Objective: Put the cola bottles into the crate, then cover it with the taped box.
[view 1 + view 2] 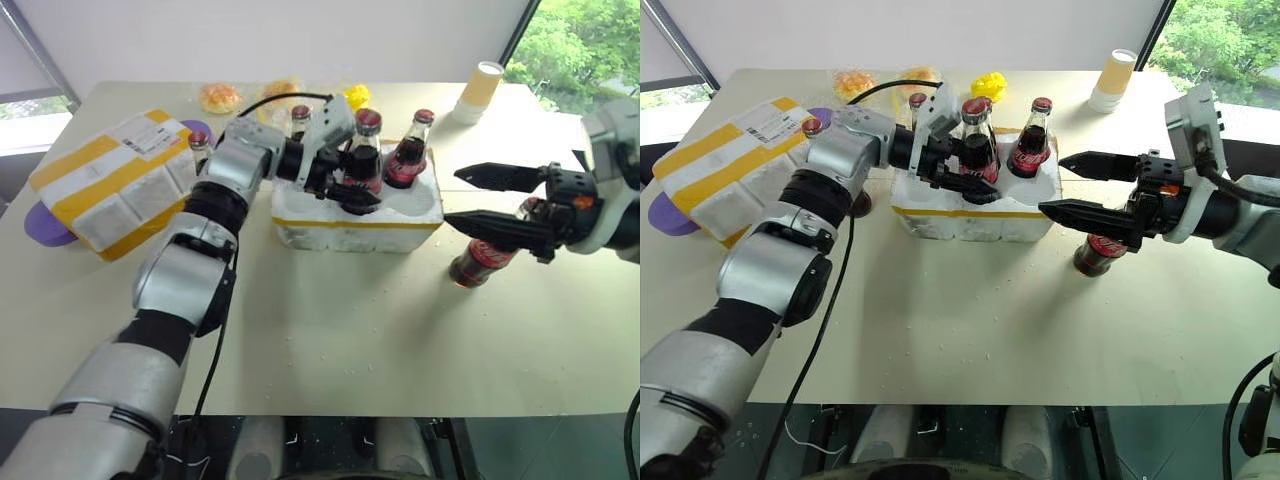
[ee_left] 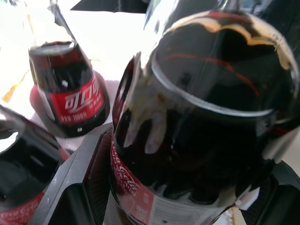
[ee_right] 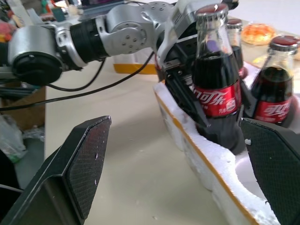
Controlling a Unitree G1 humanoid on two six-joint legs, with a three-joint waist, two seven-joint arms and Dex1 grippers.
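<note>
The crate, a low white foam tray with a thin yellow band, sits mid-table. My left gripper is shut on a cola bottle standing upright at the crate's front middle. Three more cola bottles stand in the crate, one to its right, one behind it and one at the back left. Another bottle stands on the table right of the crate, behind my open right gripper, which hovers above the table, its fingers aimed at the crate. One bottle stands beside the taped box at the far left.
A purple mat lies under the taped box. At the back edge are a bun, a yellow item and a paper cup. A black cable hangs along my left arm.
</note>
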